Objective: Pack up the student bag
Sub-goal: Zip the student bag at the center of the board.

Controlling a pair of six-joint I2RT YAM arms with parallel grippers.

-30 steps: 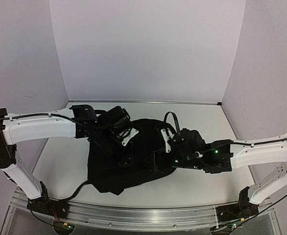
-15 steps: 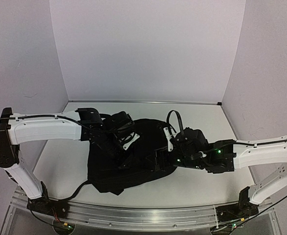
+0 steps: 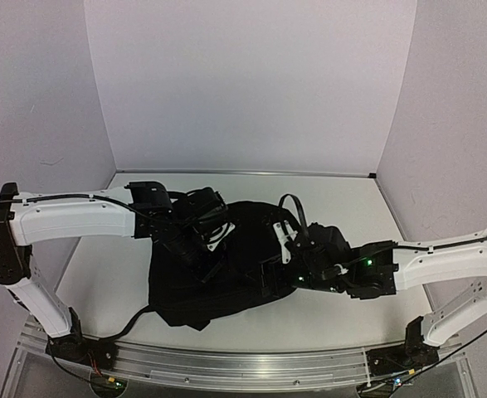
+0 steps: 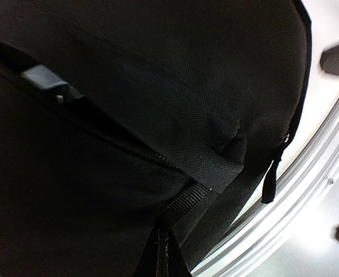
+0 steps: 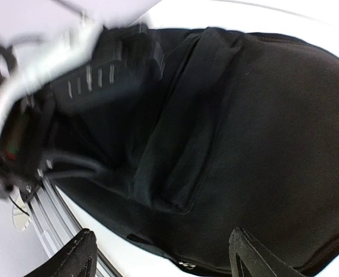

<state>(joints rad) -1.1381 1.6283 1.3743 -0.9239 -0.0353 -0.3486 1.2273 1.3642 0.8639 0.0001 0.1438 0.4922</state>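
Note:
The student bag (image 3: 235, 269), a large black fabric backpack, lies flat in the middle of the table. My left gripper (image 3: 207, 253) is down on the bag's left part. In the left wrist view, the left gripper (image 4: 163, 257) is shut on a black webbing strap (image 4: 189, 202) of the bag (image 4: 129, 86). My right gripper (image 3: 270, 278) hovers over the bag's right part. In the right wrist view, the right gripper (image 5: 164, 262) is wide open and empty above the bag (image 5: 250, 127).
An aluminium rail (image 3: 226, 365) runs along the table's near edge and shows in the left wrist view (image 4: 299, 196). A zipper pull (image 4: 269, 184) hangs at the bag's edge. The left arm (image 5: 71, 63) shows blurred in the right wrist view. White walls enclose the table.
The left gripper has shifted slightly right and down on the bag. The right gripper has edged left and a little lower over the bag. The right gripper's cable loop has swayed slightly.

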